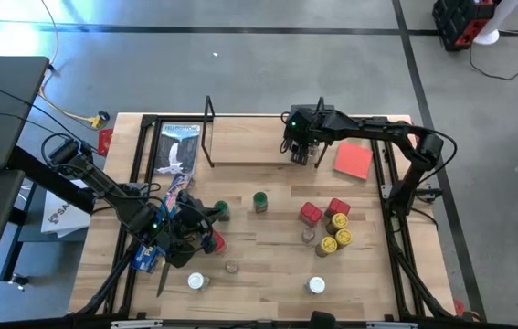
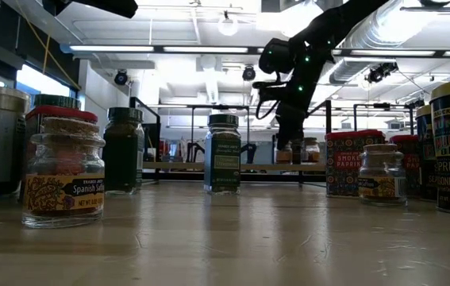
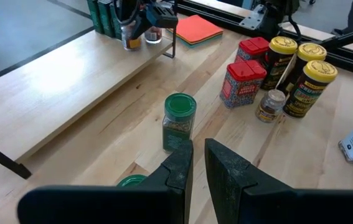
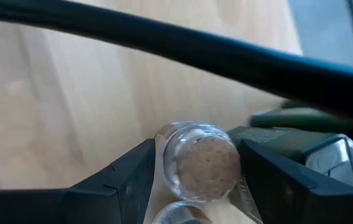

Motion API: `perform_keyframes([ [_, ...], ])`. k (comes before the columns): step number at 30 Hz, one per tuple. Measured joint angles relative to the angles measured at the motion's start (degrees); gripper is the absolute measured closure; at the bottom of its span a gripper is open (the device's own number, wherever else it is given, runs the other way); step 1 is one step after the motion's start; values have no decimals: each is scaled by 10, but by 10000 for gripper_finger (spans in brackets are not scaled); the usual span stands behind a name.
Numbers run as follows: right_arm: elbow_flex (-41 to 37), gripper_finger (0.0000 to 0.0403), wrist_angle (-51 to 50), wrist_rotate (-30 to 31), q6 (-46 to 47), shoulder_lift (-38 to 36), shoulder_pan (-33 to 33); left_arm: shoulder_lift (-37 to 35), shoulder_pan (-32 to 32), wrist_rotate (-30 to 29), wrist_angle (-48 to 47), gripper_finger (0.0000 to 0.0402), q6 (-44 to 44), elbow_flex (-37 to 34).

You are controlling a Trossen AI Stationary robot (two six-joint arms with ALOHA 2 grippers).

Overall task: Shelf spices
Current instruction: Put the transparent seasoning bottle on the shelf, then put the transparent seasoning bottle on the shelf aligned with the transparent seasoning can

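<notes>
On shelf, upright cork-topped jar.

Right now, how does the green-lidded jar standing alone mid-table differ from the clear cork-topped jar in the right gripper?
The green-lidded glass jar stands free on the wooden tabletop, untouched; the clear cork-topped jar sits between the right gripper's fingers over the light-wood shelf. The first has a green lid, the second a tan cork stopper. Both are small round spice jars.
</notes>
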Motion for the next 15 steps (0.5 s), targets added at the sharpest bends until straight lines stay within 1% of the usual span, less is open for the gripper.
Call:
perform_keyframes([
  [2, 0, 175, -2, 12, 0, 0, 2, 0, 0, 0, 0, 365, 0, 0],
  [7, 9, 174, -21, 4, 0, 0, 8, 0, 0, 0, 0, 365, 0, 0],
  [15, 72, 174, -83, 1, 0, -1, 40, 0, 0, 1, 1, 365, 0, 0],
])
